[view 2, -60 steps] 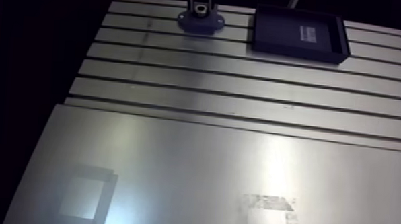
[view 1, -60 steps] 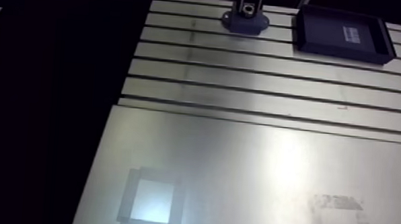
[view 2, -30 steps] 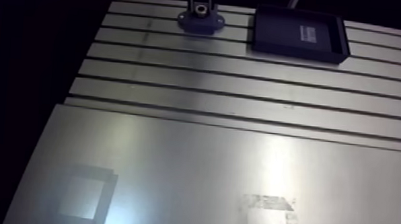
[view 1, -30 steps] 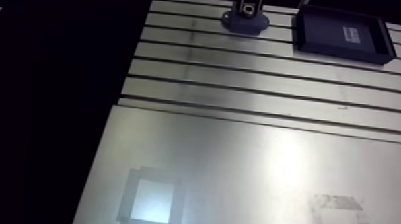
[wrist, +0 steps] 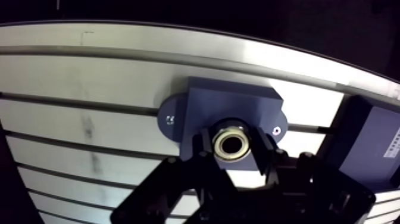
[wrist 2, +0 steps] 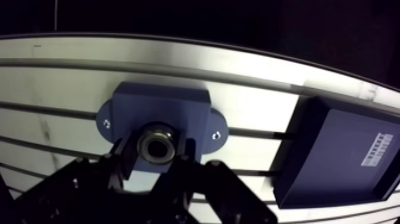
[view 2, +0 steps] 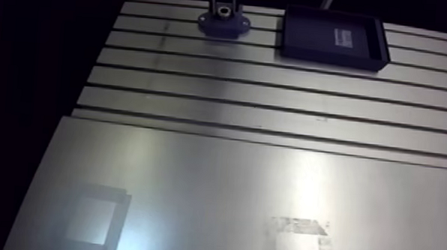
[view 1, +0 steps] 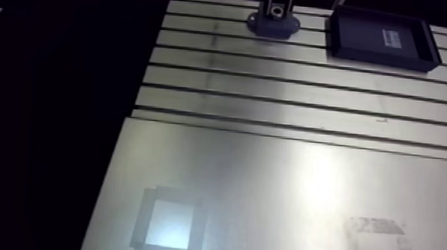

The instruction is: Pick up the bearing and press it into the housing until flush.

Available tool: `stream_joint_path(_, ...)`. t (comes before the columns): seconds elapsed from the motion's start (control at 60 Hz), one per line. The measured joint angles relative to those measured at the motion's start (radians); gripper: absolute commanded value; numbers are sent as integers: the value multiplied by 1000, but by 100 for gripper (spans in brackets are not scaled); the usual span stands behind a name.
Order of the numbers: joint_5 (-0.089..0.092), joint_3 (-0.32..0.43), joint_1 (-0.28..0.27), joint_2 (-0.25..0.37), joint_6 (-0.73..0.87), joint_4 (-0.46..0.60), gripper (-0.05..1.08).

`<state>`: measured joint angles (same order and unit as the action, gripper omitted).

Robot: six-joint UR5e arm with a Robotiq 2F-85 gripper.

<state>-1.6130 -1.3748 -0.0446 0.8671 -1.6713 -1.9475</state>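
Observation:
The dark blue housing (wrist: pixel 229 102), a block on an oval flange, is at the table's far edge (view 1: pixel 272 24). In the wrist view the metal ring bearing (wrist: pixel 232 145) sits over the middle of the housing, its bore facing the camera. My gripper (wrist: pixel 233 150) is open around the bearing, one black finger (wrist: pixel 205 146) on each side of it. Whether the bearing is seated in the bore or just above it is hidden. In the arm view the gripper (view 1: pixel 275 4) comes down onto the housing from above.
A dark rectangular tray (view 1: pixel 383 38) with a small white label lies just right of the housing. The slotted table (view 1: pixel 273 100) runs toward me and meets a smooth metal plate (view 1: pixel 282 191) bearing a taped square outline (view 1: pixel 168 224).

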Motion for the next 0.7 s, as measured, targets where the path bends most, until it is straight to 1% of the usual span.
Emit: stream_joint_path(0.7,0,4,1,1,-1,0,66)
